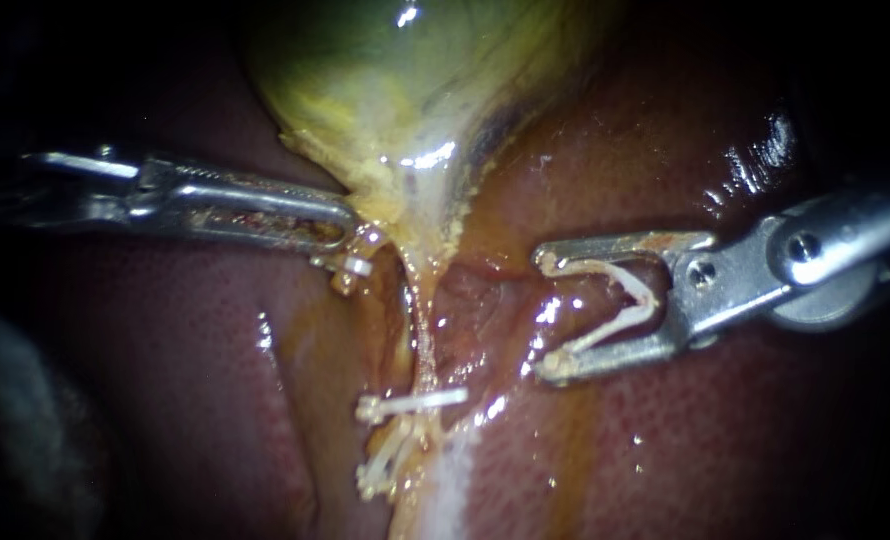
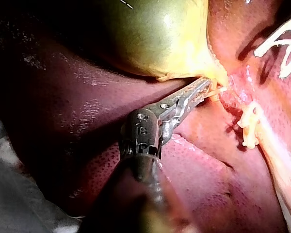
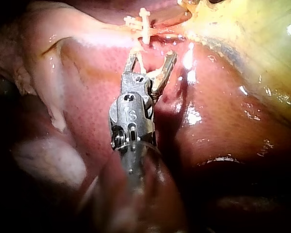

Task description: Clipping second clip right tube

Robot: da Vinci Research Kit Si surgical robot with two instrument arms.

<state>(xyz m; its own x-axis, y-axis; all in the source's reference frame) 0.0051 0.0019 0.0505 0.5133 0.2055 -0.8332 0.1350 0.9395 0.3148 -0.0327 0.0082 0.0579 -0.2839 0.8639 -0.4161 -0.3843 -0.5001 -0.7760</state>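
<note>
Right instrument (image 1: 550,315): noted with jaws spread wide, cradling a loaded clip (image 1: 615,300) that touches both of them; no tissue inside. Standing off to one side of the tube (image 1: 421,330), apart from it, above wet liver (image 1: 685,450). Left instrument (image 1: 348,240): clenched on the lower edge of the gallbladder (image 1: 395,80), apparently keeping the neck stretched.

Tube traced as a pale yellow strand running down from the gallbladder's neck, between the two instruments. Two set clips (image 1: 410,403) recorded across it lower down, close together. Not possible to confirm from the endoscope view whether this strand is the right tube, or whether another lies in the red fold beside it.

Hazards, as judged:
- Closing before the strand sits fully inside the jaws. Likely result: a partial bite and a tube left half open.
- Landing on or against the set clips. Cause: little free length between them and the neck. Likely result: crossed or loosened clips.
- Pinching liver along with the tube. Cause: the lower jaw riding close to the surface.
- Loss of tension if the left hold slips. Likely result: a slack strand, hard to encircle.
- Misreading the tube's edges. Cause: glare on the wet surface.
</note>
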